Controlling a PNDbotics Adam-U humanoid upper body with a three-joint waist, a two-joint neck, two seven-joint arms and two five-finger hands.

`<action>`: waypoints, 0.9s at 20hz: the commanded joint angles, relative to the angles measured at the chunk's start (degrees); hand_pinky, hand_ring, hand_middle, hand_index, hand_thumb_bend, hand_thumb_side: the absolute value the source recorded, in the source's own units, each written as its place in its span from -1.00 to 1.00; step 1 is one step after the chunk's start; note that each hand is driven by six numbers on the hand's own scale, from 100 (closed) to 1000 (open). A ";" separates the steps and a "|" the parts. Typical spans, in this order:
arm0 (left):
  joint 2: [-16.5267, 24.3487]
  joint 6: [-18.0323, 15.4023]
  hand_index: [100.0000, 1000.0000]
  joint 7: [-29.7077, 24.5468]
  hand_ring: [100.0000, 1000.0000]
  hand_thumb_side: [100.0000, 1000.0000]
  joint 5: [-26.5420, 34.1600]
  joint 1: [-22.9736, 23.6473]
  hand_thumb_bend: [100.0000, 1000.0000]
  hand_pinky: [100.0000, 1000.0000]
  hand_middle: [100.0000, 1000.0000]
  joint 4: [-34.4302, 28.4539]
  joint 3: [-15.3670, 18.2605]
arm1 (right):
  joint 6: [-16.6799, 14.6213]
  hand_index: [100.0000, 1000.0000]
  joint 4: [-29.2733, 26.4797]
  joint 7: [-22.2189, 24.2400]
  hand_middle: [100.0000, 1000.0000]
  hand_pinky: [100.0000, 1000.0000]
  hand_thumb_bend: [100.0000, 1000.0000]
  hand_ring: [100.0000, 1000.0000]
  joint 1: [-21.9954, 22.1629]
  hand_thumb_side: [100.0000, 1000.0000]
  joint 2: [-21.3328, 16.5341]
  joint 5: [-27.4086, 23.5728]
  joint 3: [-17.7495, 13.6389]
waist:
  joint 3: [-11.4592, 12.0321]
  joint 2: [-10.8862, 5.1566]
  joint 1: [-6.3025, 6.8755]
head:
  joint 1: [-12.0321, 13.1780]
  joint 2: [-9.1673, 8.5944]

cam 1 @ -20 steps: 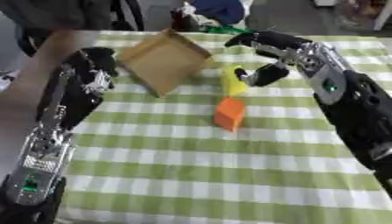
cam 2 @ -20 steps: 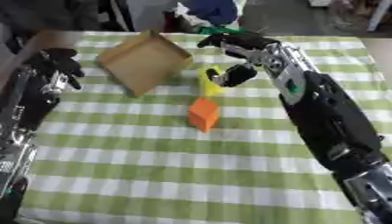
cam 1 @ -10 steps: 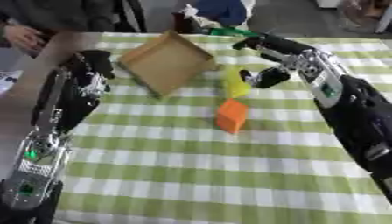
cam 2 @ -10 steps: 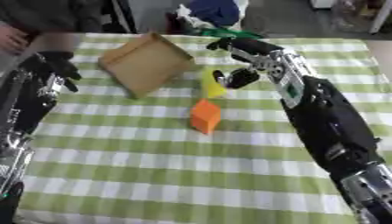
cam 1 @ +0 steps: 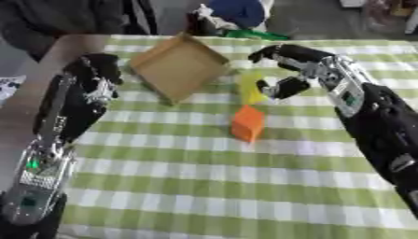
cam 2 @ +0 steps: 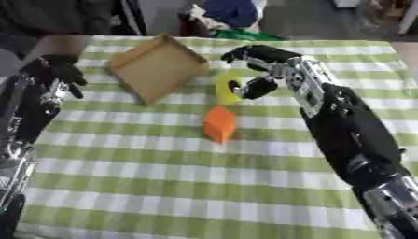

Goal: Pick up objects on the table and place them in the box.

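Green-and-white checked cloth (cam 1: 204, 186) on counter; tan cardboard box (cam 1: 178, 66); orange block (cam 1: 247, 123); yellow object (cam 1: 250, 87); black right hand (cam 1: 287, 70).

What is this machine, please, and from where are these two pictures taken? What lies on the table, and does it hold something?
It is a humanoid robot's upper body, steered by a person. Both pictures come from a stereo camera in its head, looking down, so they nearly match. On the checked table lie a cardboard box, a yellow object and an orange block. The right hand is beside the yellow object, fingers open, not yet around it. The left hand is near the box, holding nothing visible.
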 commanded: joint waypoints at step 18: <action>0.25 -0.06 0.39 -0.32 0.02 0.12 0.30 -1.02 -0.69 -0.24 -0.06 -1.10 0.03 | -2.99 0.93 0.43 -0.52 0.72 0.93 -1.00 1.00 -0.81 -0.45 -0.81 5.64 -0.59 | 0.74 0.01 0.00 | -0.47 -1.41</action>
